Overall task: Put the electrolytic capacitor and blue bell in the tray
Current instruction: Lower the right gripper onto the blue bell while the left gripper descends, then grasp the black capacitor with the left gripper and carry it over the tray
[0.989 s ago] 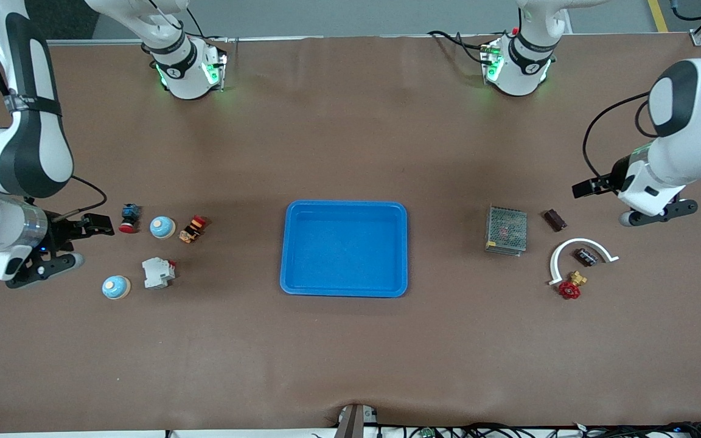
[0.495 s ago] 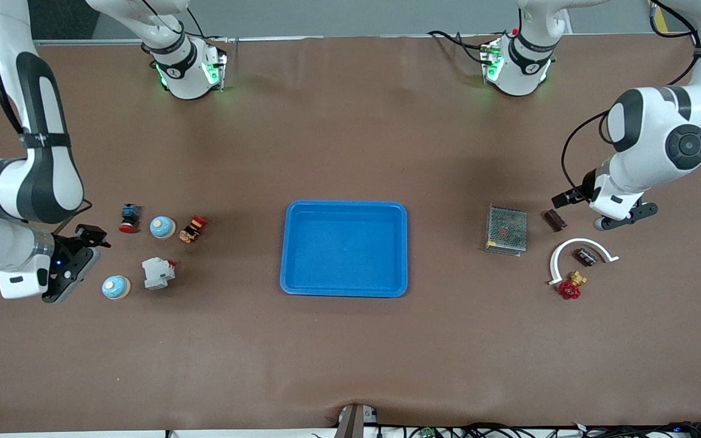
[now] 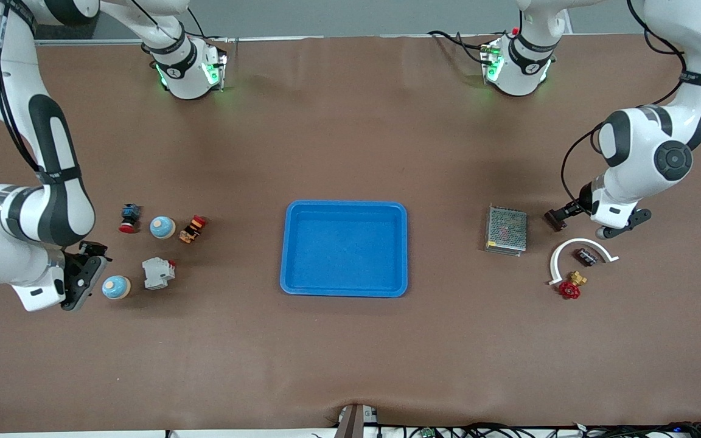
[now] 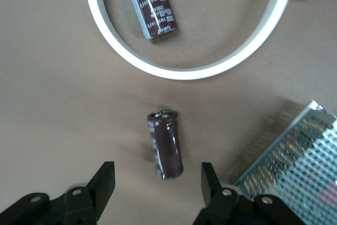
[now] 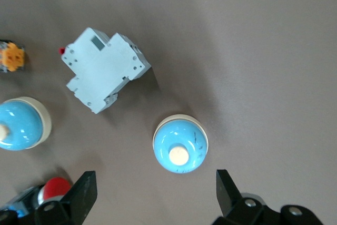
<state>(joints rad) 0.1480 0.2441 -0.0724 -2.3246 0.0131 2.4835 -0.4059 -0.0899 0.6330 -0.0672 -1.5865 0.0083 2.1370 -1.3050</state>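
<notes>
A blue tray [image 3: 344, 248] sits empty at mid-table, well apart from both clusters of parts. Toward the left arm's end, a mesh box [image 3: 506, 229] stands beside a white arc [image 3: 572, 248], which curves round one capacitor [image 4: 152, 5]; a second capacitor [image 4: 165, 143] lies outside the arc, between it and the box. The left gripper [image 4: 156, 183] hangs over this second one, fingers spread wide and empty, the cylinder lying lengthwise in the gap. It looks stiff, light and smooth, likely to roll, so the fingers would best close across its round sides at mid-length.

Toward the right arm's end, the right gripper [image 5: 155, 191] hovers wide open and empty beside a blue bell [image 5: 180, 143], the one nearer the camera; a second bell [image 3: 162, 227] lies farther off, among small parts. A grey breaker [image 3: 158, 272] sits just beside the near bell. The dome appears hard and glossy, so a grasp low across its rim seems safest, though its weight cannot be judged.
</notes>
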